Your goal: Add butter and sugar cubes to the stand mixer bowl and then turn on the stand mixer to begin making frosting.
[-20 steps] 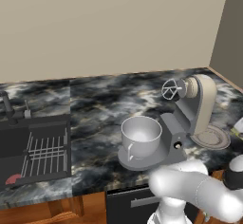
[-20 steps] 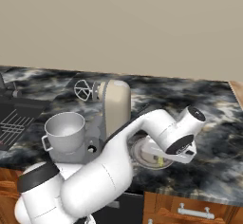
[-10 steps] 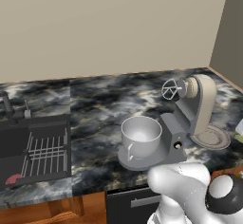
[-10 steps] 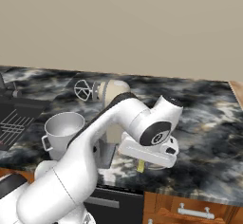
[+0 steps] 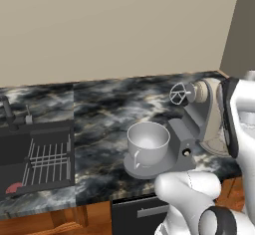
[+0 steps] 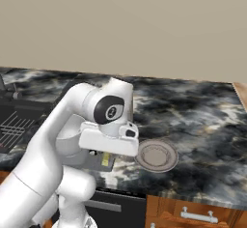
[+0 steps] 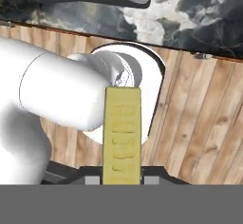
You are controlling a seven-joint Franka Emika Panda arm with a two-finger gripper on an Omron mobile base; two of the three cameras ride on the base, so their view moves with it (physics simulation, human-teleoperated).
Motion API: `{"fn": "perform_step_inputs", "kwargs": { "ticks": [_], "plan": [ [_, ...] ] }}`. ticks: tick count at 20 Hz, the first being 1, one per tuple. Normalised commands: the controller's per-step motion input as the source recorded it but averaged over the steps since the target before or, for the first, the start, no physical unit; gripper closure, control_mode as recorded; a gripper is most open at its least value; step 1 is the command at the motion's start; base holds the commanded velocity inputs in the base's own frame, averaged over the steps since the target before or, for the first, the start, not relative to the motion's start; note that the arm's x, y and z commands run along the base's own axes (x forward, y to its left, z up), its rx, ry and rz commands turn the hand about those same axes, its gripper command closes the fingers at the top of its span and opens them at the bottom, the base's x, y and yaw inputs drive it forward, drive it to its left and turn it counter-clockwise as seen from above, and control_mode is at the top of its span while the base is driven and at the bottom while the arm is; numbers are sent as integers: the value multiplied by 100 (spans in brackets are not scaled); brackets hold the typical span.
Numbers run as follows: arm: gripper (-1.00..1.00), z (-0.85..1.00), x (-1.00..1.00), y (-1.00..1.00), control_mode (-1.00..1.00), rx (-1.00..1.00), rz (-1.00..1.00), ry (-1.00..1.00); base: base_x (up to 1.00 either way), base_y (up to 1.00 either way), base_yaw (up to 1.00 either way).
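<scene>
We found the gripper (image 7: 122, 179) pinching the butter (image 7: 122, 135), off the desk (image 6: 193, 125) beside the stand mixer (image 5: 206, 114).

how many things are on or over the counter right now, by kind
stand mixer: 1
stand mixer bowl: 1
grey plate: 1
butter, held in the shut gripper: 1
total: 4

Beige wall (image 5: 109, 25), marbled dark countertop (image 5: 104, 109)
</scene>
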Motion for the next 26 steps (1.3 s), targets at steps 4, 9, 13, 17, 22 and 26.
{"fn": "perform_step_inputs", "kwargs": {
  "ticks": [4, 9, 13, 17, 22, 26],
  "plan": [
    [100, 7, 0, 100, -100, -2, 13, 5, 0, 0, 0],
    [100, 4, 0, 97, -100, -3, 9, 0, 0, 0, 0],
    [100, 46, 1, 68, -100, -6, 5, 0, 0, 0, 0],
    [100, 60, 10, 47, -100, -9, 2, -3, 0, 0, 0],
    [100, 1, 14, 18, -100, -3, 0, 0, 0, 0, 0],
    [100, 0, 29, 13, -100, 0, 0, -1, 0, 0, 0]
  ]
}}
